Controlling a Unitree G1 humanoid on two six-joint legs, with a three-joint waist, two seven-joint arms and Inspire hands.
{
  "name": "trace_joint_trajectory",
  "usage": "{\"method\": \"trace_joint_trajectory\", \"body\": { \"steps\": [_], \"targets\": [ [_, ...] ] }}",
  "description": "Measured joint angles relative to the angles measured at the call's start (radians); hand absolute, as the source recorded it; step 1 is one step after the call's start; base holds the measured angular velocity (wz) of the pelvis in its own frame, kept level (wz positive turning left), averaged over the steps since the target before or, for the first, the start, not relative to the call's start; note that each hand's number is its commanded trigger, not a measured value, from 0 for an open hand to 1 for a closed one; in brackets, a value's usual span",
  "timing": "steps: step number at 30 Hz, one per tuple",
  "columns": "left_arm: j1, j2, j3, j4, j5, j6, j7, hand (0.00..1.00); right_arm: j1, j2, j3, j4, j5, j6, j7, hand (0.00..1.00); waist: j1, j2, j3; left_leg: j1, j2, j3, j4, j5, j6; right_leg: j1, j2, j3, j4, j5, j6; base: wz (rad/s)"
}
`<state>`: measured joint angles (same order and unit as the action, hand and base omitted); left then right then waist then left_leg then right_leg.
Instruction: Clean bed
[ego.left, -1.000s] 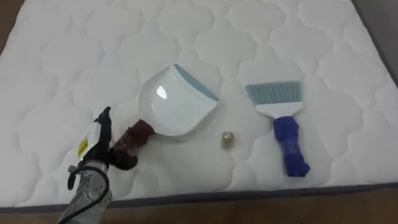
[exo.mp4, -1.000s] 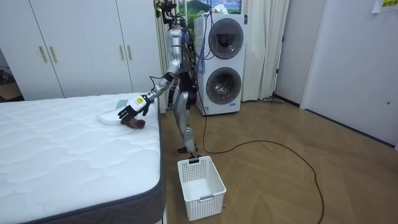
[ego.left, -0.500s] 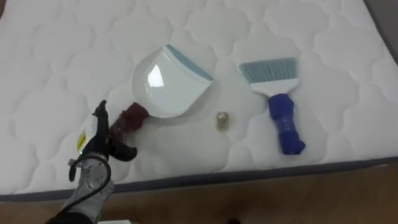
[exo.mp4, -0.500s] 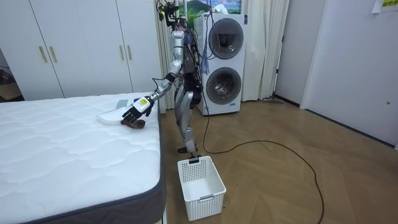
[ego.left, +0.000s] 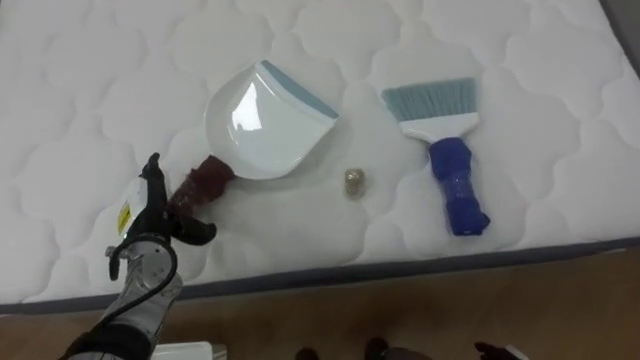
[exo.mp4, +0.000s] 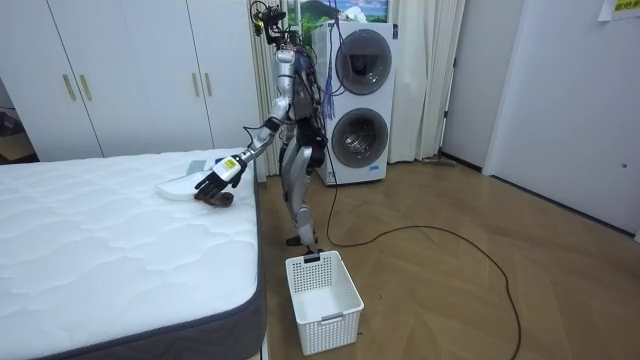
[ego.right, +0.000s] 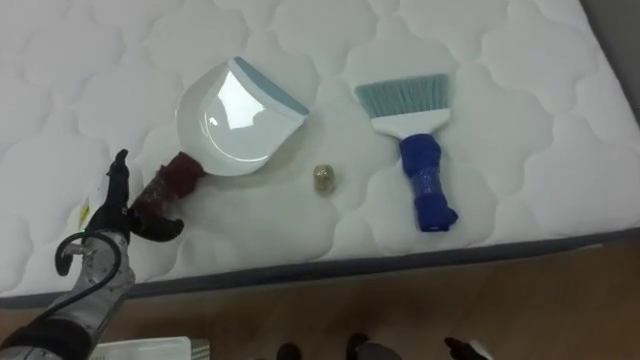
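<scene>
Bare mattress (ego.left: 80, 90) left of and beyond dustpan (ego.left: 262, 125). Open lane between dustpan and brush (ego.left: 445, 150), part-blocked near front by small brownish lump (ego.left: 353, 181). Bare strip along near edge.

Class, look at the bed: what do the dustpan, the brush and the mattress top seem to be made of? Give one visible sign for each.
Dustpan: likely hard, glossy plastic; a bright glare sits on its white pan.
Brush: probably a plastic body with fine, matte, synthetic-looking bristles; the blue grip's material is unclear.
Mattress: soft white quilted fabric, shown by its stitched, puffed panels.
</scene>
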<state>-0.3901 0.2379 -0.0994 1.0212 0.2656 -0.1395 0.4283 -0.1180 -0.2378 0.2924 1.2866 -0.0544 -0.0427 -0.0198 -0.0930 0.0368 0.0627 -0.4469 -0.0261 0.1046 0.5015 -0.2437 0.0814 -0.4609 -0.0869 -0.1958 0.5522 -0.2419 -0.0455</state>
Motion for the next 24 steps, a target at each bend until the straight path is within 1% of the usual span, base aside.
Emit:
{"method": "trace_joint_trajectory", "body": {
  "steps": [5,11,15,19,20,22,23,24],
  "targets": [
    [-0.022,0.024,-0.003,0.0,0.0,0.0,0.001,0.0,-0.019,0.0,0.001,0.0,0.017,0.0,-0.001,0.0,-0.012,-0.001,-0.0005,-0.03,-0.001,0.0,0.016,0.0,0.0,-0.028,-0.002,0.001,0.008,-0.001,0.001,0.0],
    [-0.053,0.024,-0.006,0.0,-0.001,0.001,0.001,0.0,-0.02,-0.001,0.011,-0.001,0.05,0.001,-0.002,0.0,-0.016,-0.001,-0.0004,-0.052,-0.001,0.001,0.027,0.0,0.0,-0.046,-0.007,-0.008,0.016,-0.004,0.001,0.03],
    [-0.056,0.025,-0.032,0.0,-0.002,0.004,-0.008,0.0,-0.019,-0.002,0.021,-0.001,0.059,0.001,-0.002,0.0,-0.019,-0.001,-0.0004,-0.054,-0.001,0.003,0.036,0.0,0.001,-0.046,-0.009,-0.009,0.022,-0.007,0.002,0.03],
    [-0.056,0.025,-0.04,0.0,-0.025,0.009,-0.025,0.0,-0.018,-0.002,0.021,-0.001,0.06,0.002,-0.002,0.0,-0.029,-0.001,-0.0004,-0.057,-0.001,0.005,0.038,-0.001,0.002,-0.046,-0.017,-0.021,0.035,-0.017,0.0,0.12],
    [-0.056,0.025,-0.043,0.0,-0.033,0.009,-0.031,0.0,-0.017,-0.002,0.021,-0.001,0.059,0.002,-0.002,0.0,-0.036,-0.001,-0.0004,-0.057,-0.001,0.008,0.04,-0.002,0.003,-0.045,-0.018,-0.021,0.04,-0.022,0.001,0.15],
    [-0.056,0.025,-0.043,0.0,-0.038,0.009,-0.042,0.0,-0.018,-0.002,0.021,-0.001,0.059,0.002,-0.002,0.0,-0.037,-0.001,-0.0004,-0.057,0.005,0.019,0.041,-0.002,0.003,-0.045,-0.017,-0.022,0.04,-0.023,0.0,0.05],
    [-0.056,0.025,-0.043,0.0,-0.042,0.009,-0.049,0.0,-0.019,-0.002,0.021,-0.001,0.06,0.001,-0.002,0.0,-0.038,-0.001,-0.0004,-0.056,0.014,0.037,0.046,-0.002,0.003,-0.045,-0.017,-0.024,0.04,-0.024,-0.002,-0.03],
    [-0.056,0.024,-0.043,0.0,-0.063,0.009,-0.054,0.0,-0.019,-0.002,0.021,-0.001,0.063,0.001,-0.002,0.0,-0.041,-0.001,-0.0004,-0.056,0.015,0.038,0.046,-0.002,0.003,-0.044,-0.016,-0.024,0.04,-0.024,-0.003,-0.04]
  ]
}}
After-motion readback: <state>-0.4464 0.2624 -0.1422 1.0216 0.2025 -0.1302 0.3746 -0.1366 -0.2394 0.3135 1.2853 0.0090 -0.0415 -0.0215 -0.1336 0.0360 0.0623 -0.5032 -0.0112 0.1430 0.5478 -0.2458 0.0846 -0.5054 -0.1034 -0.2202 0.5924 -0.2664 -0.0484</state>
